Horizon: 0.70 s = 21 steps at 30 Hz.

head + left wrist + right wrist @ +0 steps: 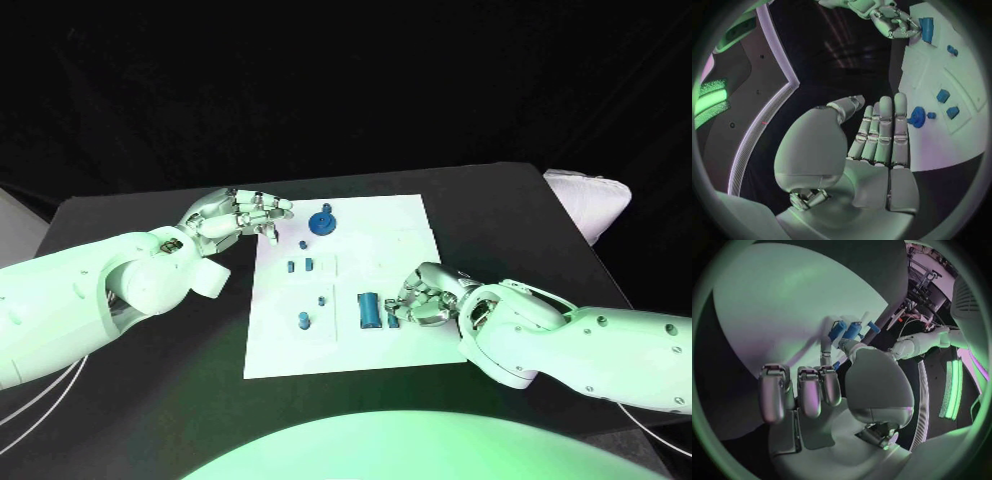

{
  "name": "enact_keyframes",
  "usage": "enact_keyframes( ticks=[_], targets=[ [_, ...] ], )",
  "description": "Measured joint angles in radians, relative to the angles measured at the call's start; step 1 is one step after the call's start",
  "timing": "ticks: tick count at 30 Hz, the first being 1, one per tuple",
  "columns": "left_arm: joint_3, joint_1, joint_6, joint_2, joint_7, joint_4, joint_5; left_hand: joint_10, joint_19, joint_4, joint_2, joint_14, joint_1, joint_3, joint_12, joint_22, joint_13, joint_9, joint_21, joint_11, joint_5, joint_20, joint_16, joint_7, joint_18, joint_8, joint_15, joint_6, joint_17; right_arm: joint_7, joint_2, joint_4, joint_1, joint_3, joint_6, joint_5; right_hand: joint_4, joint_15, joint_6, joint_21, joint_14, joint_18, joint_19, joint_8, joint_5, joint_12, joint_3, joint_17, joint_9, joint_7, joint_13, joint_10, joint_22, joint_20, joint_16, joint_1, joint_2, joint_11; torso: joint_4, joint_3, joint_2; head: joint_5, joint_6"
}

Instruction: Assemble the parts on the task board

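Left hand [238, 213] fingers straight, together, holding nothing. Right hand [428, 294] fingers curled downward, grasp unclear.

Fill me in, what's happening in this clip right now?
A two-armed robot is working on a white task board on a black table. Its right hand is at the board's near right side, fingers against a blue cylinder; whether it grips it cannot be told. The left hand is at the board's far left corner, holding nothing, beside a round blue part. Smaller blue parts lie between.

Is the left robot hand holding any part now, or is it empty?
Empty. The left robot hand has its fingers straight and side by side with nothing between them, beside the round blue part on the task board.
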Motion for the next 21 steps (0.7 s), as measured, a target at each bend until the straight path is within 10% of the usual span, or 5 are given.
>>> enact_keyframes(
  ticks=[14, 21],
  targets=[
    [0.000, 0.000, 0.002, -0.001, -0.002, 0.000, 0.000, 0.000, 0.000, 0.000, 0.000, 0.000, 0.000, 0.000, 0.000, 0.000, 0.000, 0.000, 0.000, 0.000, 0.000, 0.000, 0.000, 0.000, 0.000, 0.000, 0.000, 0.000, 0.000, 0.010, -0.006, 0.000, -0.005, -0.002, -0.002, 0.014, -0.003, -0.001, 0.001, 0.000, -0.001, 0.000, 0.000, -0.008, 0.000, 0.000, -0.009, 0.000, -0.001, 0.002, 0.000, 0.000, 0.001, 0.000, 0.000, -0.006, -0.006, 0.000, 0.0000, 0.0000, 0.000, 0.003, 0.000],
    [0.000, 0.000, 0.003, -0.001, -0.003, -0.001, 0.000, 0.000, 0.000, 0.000, 0.000, 0.000, 0.000, 0.000, 0.000, 0.000, 0.000, 0.000, 0.000, 0.000, 0.000, 0.000, 0.000, 0.000, 0.000, 0.000, 0.000, 0.000, 0.000, 0.086, -0.045, 0.025, -0.005, -0.001, -0.022, 0.050, -0.008, -0.007, 0.004, 0.000, 0.000, 0.000, -0.001, 0.008, -0.106, 0.000, -0.051, 0.000, 0.009, -0.001, 0.000, 0.000, 0.001, -0.001, 0.000, -0.024, -0.011, -0.007, -0.0011, 0.0004, -0.001, 0.004, 0.000]
  ],
)
